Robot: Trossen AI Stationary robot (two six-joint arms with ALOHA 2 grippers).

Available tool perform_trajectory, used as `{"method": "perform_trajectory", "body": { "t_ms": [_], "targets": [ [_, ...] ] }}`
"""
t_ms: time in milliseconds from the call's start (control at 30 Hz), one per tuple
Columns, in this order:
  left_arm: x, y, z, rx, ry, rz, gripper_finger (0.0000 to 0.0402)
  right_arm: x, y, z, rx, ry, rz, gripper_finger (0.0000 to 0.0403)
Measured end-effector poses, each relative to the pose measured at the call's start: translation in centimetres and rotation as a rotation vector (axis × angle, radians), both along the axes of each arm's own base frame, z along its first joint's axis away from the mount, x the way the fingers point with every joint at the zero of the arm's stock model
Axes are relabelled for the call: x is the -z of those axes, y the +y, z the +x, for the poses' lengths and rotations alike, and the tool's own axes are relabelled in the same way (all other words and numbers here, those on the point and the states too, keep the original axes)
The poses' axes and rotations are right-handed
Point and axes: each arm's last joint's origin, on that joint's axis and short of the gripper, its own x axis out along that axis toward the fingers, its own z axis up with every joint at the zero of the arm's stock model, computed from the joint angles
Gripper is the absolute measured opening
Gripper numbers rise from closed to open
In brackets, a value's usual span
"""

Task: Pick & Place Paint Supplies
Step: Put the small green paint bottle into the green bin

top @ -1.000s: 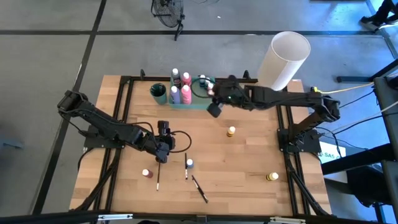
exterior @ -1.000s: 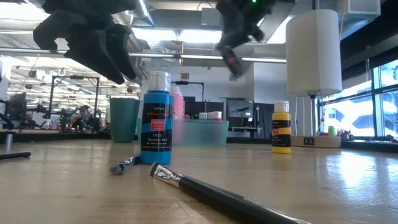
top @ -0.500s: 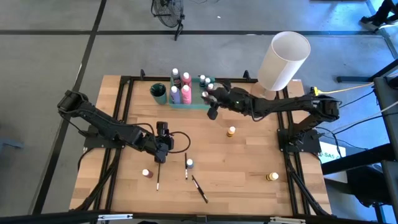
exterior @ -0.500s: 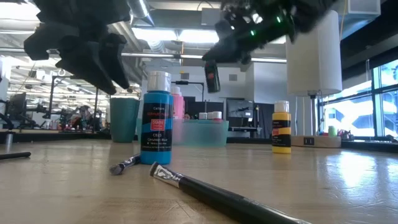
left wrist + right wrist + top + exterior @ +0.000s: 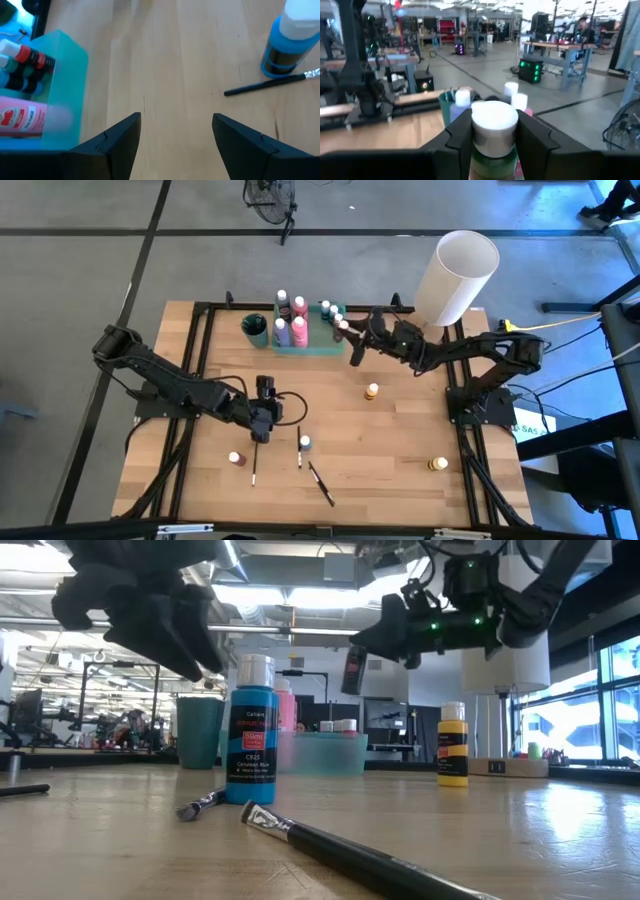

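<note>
Holding a white-capped green paint bottle (image 5: 494, 132), the right claw (image 5: 352, 352) hangs above the tabletop (image 5: 400, 430) near its far edge, just beside the green tray (image 5: 310, 345). Judged step: placing this bottle in the tray. Align it over a free slot among the standing bottles, keep it level, lower vertically, then release. The left claw (image 5: 175, 132), jaws open and empty, waits over mid-tabletop near the blue bottle (image 5: 288, 42) and a brush (image 5: 270, 83).

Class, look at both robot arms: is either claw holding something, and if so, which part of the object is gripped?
The right claw grips a green paint bottle by its white cap. The left claw is open above the table, holding nothing.
</note>
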Motion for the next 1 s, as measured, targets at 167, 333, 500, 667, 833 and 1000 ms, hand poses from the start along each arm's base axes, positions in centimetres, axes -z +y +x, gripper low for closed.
{"method": "perform_trajectory", "body": {
  "t_ms": [167,333,500,667,833,1000],
  "targets": [
    [0.0,0.4,0.2,-0.011,-0.002,-0.007,0.0242,2.1,-0.8,0.4,0.037,0.055,0.029,0.0116],
    [0.0,0.8,0.3,-0.013,0.007,-0.031,0.0242,2.8,-1.8,0.5,0.064,0.025,0.022,0.0116],
    [0.0,1.1,0.5,-0.013,0.004,-0.051,0.0242,4.6,-3.3,0.2,0.126,0.051,0.069,0.0116],
    [-0.2,1.2,0.8,-0.015,-0.023,-0.058,0.0242,5.7,-3.7,0.4,0.104,0.042,0.071,0.0116],
    [-0.2,1.1,0.8,-0.014,-0.030,-0.089,0.0242,6.0,-4.1,0.5,0.117,0.045,0.073,0.0116],
    [-0.2,1.1,0.8,-0.021,-0.031,-0.104,0.0242,6.4,-4.6,1.6,0.100,0.075,0.085,0.0116]
  ]
}}
